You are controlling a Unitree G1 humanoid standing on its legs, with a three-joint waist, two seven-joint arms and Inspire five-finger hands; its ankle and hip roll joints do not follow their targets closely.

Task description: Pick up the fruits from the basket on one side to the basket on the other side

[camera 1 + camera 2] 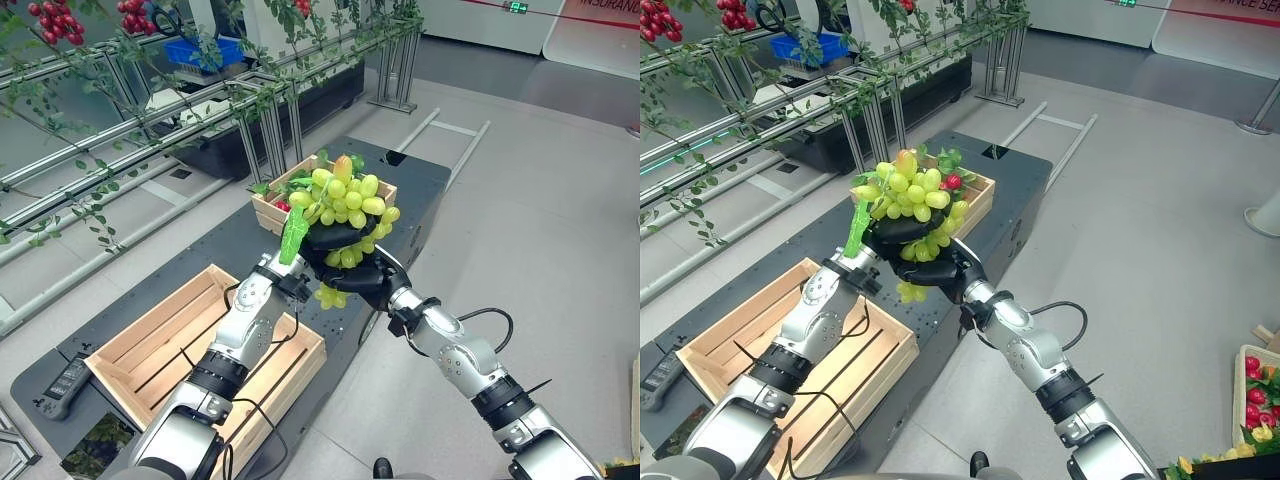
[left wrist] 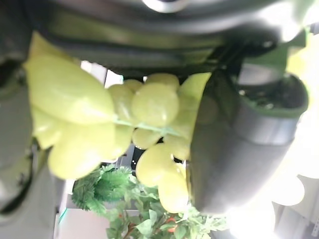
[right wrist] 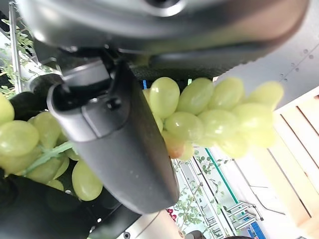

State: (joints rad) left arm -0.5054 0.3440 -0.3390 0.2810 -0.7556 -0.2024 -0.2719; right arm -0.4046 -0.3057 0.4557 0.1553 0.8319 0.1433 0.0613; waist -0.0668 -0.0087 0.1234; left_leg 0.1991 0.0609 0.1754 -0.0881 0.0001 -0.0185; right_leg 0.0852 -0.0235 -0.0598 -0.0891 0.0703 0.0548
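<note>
Your grapes (image 1: 345, 205) sit above the table (image 1: 420, 185), between the full crate (image 1: 270, 212) beyond and the empty crate (image 1: 150, 345) nearer you. Both the left hand (image 1: 300, 245) and right hand (image 1: 350, 270) clasp the bunch; the empty crate lies on the left hand's side.

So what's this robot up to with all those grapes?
It is moving fruit between two wooden crates. Both hands, the left hand and the right hand, are closed around a bunch of green grapes, held up in the air between the far crate, which holds other fruit, and the near crate, which looks empty.
</note>
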